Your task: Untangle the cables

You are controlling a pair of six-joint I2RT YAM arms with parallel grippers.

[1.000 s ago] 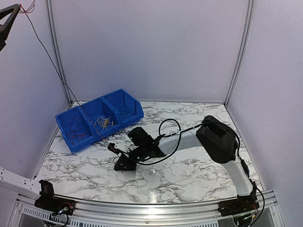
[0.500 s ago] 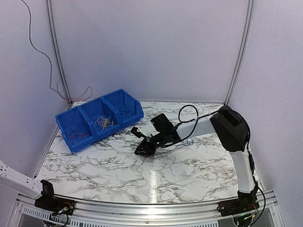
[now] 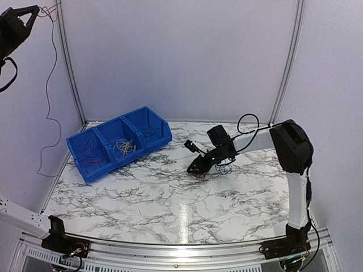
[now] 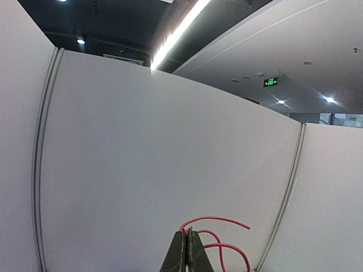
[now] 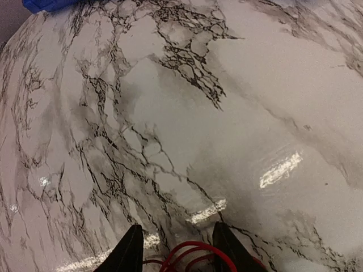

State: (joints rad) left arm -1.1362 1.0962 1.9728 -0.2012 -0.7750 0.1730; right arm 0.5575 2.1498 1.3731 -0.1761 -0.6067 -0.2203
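High at the top left, my left gripper [image 3: 33, 10] is shut on one thin red cable [image 3: 53, 73], which hangs slack down the left wall. The left wrist view shows its tips [image 4: 188, 233] pinched on red cable loops [image 4: 227, 246]. My right gripper [image 3: 195, 168] is low over the table, right of centre, beside a small clump of blue cables [image 3: 225, 168] and red cables [image 3: 199, 175]. In the right wrist view its fingers [image 5: 135, 246] stand apart, the gripper [image 5: 177, 228] is open, and red cable loops [image 5: 193, 254] lie between them.
A blue three-compartment bin [image 3: 77, 148] stands at the back left of the marble table [image 3: 142, 198]. It holds red wires [image 3: 91, 157] on the left, yellow wires [image 3: 125, 147] in the middle and bluish wires [image 3: 150, 135] on the right. White walls enclose the table.
My right arm has swung from the table's middle to the right and farther back, and its jaws have widened. The left gripper's cable, taut a second ago, now hangs slack.
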